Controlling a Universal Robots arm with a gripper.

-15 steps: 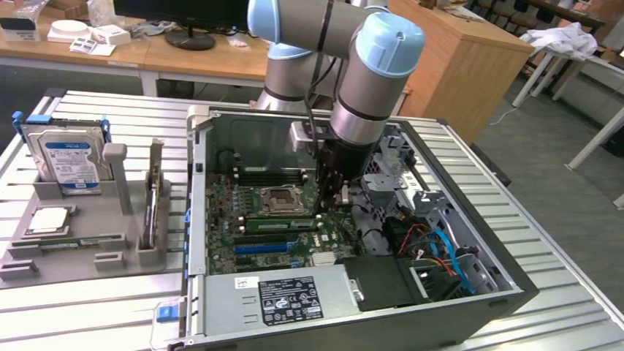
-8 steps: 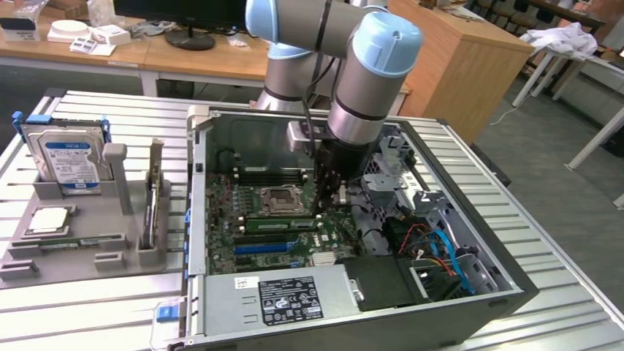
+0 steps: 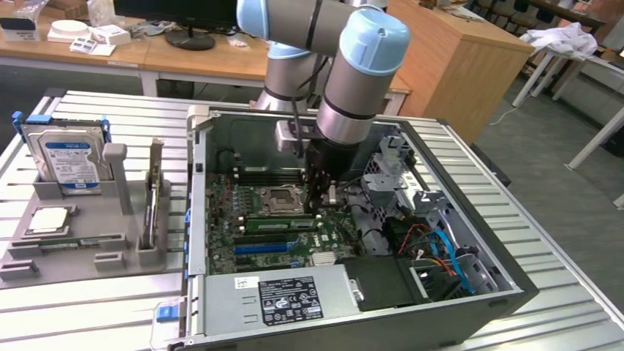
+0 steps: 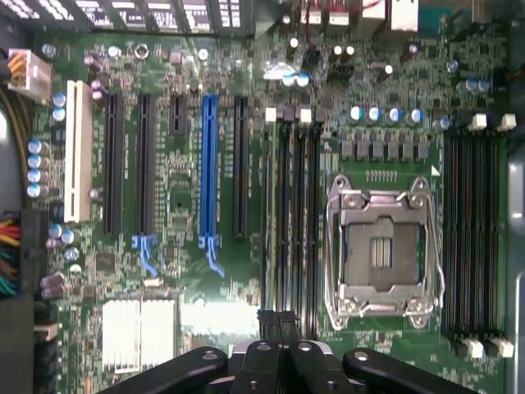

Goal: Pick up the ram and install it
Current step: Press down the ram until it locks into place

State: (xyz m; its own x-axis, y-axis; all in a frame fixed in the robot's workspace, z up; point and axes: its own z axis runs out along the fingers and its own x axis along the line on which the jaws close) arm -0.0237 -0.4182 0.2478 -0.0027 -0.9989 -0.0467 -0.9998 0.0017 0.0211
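Ram, a narrow green stick, stands on edge in a memory slot of the motherboard, just below the processor socket near the centre of the exterior view. It lies level in the slot, running across the picture.

The arm comes down from the top of the frame into the open computer case. Its gripper hangs over the board at the end of the ram on the exterior view's right, beside the socket.

In the wrist view the gripper has its two fingers pressed together with nothing between them. Their tips are over the near end of the row of four memory slots. The ram shows edge-on in the slot farthest from the processor socket, whose metal frame is shut over an empty seat. Whether the tips touch the ram cannot be told. A blue expansion slot runs parallel to the memory slots, well apart from them.

At the exterior view's left, a grey holder stands on the slatted table. It carries an upright hard drive, a square processor chip and a second green stick lying along its front. A power supply occupies the lower part of the case.
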